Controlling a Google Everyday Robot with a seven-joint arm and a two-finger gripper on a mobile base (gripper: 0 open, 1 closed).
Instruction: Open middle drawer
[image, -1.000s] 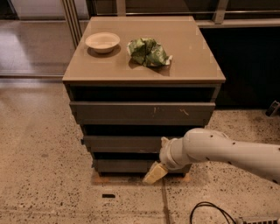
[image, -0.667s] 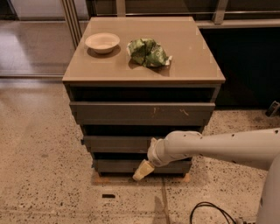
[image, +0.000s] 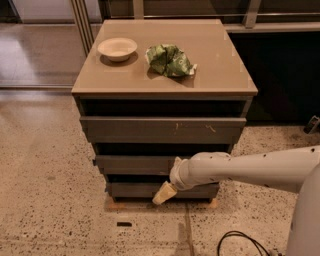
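Note:
The middle drawer (image: 132, 163) is the plain dark-grey front between the taller scratched top front (image: 162, 129) and the short bottom front (image: 132, 190). It looks closed, or nearly so. My white arm reaches in from the right, and its gripper (image: 164, 193) points down and to the left, with its cream tip in front of the bottom front, just below the middle drawer's lower edge. The wrist covers the right part of the middle drawer.
On the tan cabinet top (image: 220, 65) sit a cream bowl (image: 117, 48) and a crumpled green bag (image: 169, 60). Speckled floor surrounds the cabinet. A black cable (image: 239, 242) lies on the floor at lower right. A dark wall stands to the right.
The gripper and forearm have moved left across the cabinet front, from just right of the centre to about the centre. The drawers have not shifted.

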